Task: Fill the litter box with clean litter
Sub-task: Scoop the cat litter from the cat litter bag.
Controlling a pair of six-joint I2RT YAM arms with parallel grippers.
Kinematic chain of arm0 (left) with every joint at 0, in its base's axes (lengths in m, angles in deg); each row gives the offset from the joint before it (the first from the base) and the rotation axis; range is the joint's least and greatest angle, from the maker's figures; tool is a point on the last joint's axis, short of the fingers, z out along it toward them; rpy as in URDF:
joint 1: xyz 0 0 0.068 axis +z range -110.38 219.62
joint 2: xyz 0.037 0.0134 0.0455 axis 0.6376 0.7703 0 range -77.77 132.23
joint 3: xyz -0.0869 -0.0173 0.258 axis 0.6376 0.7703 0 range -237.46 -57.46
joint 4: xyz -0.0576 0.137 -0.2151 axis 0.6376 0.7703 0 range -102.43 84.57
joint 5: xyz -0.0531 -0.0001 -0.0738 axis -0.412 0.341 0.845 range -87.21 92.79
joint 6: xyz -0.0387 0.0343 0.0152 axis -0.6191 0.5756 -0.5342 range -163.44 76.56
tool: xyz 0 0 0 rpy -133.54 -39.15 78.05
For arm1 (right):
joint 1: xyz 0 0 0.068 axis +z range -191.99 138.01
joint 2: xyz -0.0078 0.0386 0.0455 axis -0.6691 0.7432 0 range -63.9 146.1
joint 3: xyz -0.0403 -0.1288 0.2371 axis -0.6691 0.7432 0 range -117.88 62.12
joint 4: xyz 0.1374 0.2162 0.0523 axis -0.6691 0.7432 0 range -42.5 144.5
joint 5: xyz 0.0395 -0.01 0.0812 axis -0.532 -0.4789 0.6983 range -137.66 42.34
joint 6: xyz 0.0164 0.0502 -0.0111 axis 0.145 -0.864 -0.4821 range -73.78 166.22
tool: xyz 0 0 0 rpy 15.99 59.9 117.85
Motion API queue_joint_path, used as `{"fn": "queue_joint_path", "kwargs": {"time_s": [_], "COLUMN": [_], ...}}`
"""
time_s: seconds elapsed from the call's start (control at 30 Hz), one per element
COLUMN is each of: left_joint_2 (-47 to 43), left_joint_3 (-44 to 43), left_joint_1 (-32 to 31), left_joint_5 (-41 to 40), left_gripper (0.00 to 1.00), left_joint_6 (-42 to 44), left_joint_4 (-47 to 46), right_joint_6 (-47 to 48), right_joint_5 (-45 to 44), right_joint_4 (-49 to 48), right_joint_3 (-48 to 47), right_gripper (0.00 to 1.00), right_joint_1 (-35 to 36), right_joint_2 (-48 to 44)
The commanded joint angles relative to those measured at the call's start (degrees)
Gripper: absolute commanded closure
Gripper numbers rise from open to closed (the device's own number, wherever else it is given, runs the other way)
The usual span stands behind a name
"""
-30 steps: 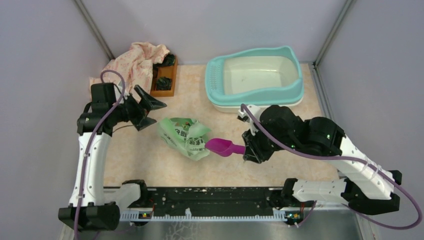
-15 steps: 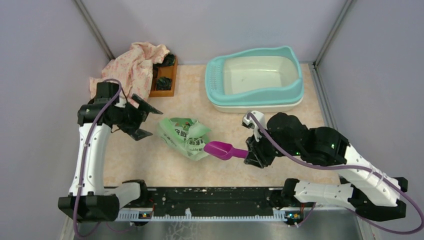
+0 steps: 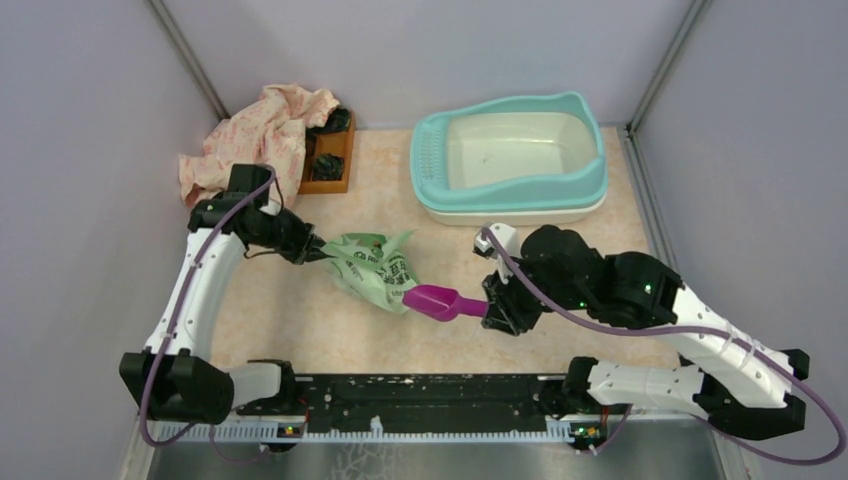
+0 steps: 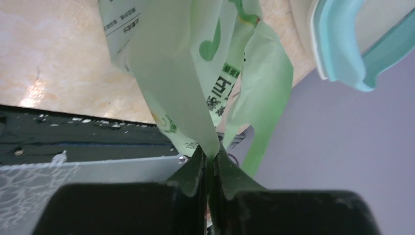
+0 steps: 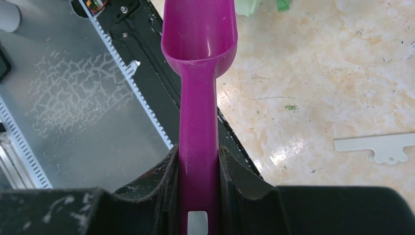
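Step in hand, by judgement: opening the bag for a first scoop. Pinches a thin fold of the pale green printed plastic bag (image 3: 372, 272) in the left gripper (image 3: 312, 250), jaws pressed together on the film in the left wrist view. Clamps the flat handle of the purple plastic scoop (image 3: 438, 300) in the right gripper (image 3: 497, 306), jaws closed against both sides of the handle. Shows an empty bowl in the right wrist view, with the tip right at the bag's edge on the right arm's side. Finds the large rounded-rectangular litter box with teal rim and cream-white basin (image 3: 592, 165) at the far side of the marbled tabletop (image 3: 300, 320), beyond bag and scoop and apart from both, with nothing visible in the basin. Finds no clean litter in any view; probably inside the bag, cannot tell. To do it well: draw the pinched fold up and off toward the left so the mouth gapes and faces the scoop. Keep steady tension without yanking, since thin film likely slips or tears. Slide the scoop in low, bowl upward, without shoving the whole bag along the table. Dig in, level the bowl before backing out, carry slowly, tip well inside the basin. Watch for granules spilling on the way and for the bag sagging shut onto the scoop.
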Motion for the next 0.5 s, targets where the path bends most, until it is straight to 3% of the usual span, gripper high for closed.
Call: {"fn": "queue_joint_path", "kwargs": {"time_s": [0.0, 0.47], "left_joint_2": [2.85, 7.82], "left_joint_3": [-2.51, -10.55], "left_joint_1": [-0.56, 0.44], "left_joint_5": [2.56, 5.12], "left_gripper": [1.0, 1.0], "left_joint_6": [-0.48, 2.17], "left_joint_4": [-4.04, -6.06], "right_joint_6": [1.35, 3.98], "right_joint_5": [-0.87, -9.99], "right_joint_4": [-1.46, 0.14], "right_joint_3": [-2.33, -9.35], "right_gripper": [1.0, 1.0], "right_joint_1": [0.41, 0.48], "right_joint_2": [2.45, 10.41]}}
